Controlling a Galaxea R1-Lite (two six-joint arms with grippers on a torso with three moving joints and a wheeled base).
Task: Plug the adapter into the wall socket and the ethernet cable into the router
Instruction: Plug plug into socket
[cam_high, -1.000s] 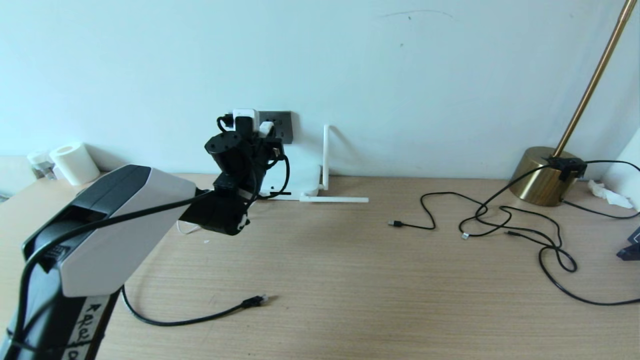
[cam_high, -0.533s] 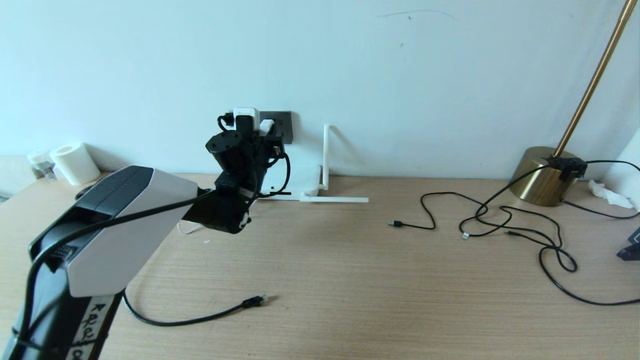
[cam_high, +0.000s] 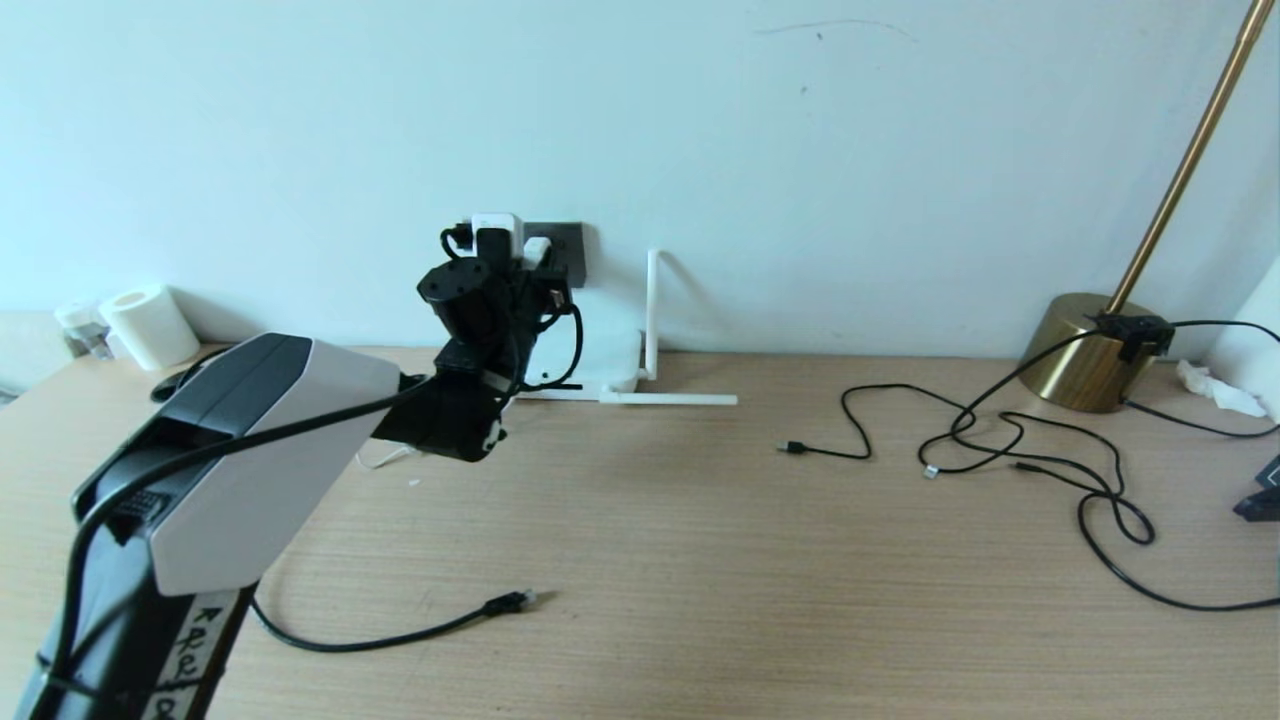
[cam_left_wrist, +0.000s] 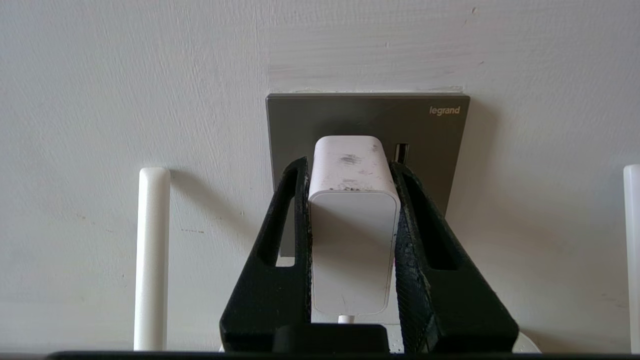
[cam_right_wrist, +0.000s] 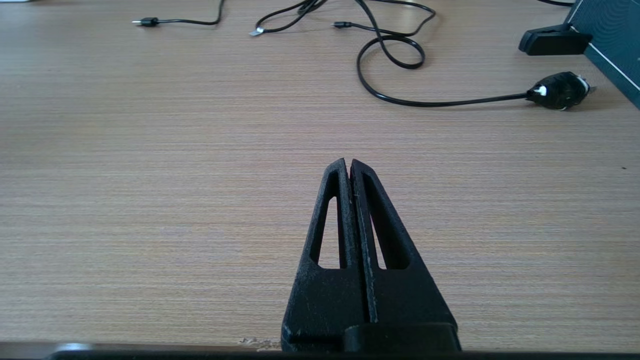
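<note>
Nearest the robot, the right pincer (cam_right_wrist: 350, 167) hangs parked low over the bare wooden tabletop (cam_right_wrist: 150, 150), its fingers pressed together on nothing; it shows only in its own wrist view and has no part in the step in hand. Farther out lies the ethernet cable (cam_high: 400, 635), its plug end (cam_high: 508, 601) free on the wood with nothing holding it, so the router half of the job looks not yet begun. To the right the thin black USB cables (cam_high: 1000, 440) lie tangled loosely, leading toward the brass lamp base (cam_high: 1085, 350).

Beyond the cable the left arm reaches to the wall, and the left pincer (cam_left_wrist: 350, 172) is pinching the adapter (cam_left_wrist: 350, 220) by its two flat sides, nose toward the wall socket (cam_left_wrist: 430, 130). That side grip leaves the front face free and lets the arm push straight in. Just below and beside the socket sits the router (cam_high: 600, 365), two antennas (cam_high: 652, 310) upright and one lying flat.

The head view gives the layout, but the arm's own bulk hides the contact. The left wrist view looks along the adapter: it is centred on the dark plate, close against it, yet whether the pins are fully seated I cannot tell
</note>
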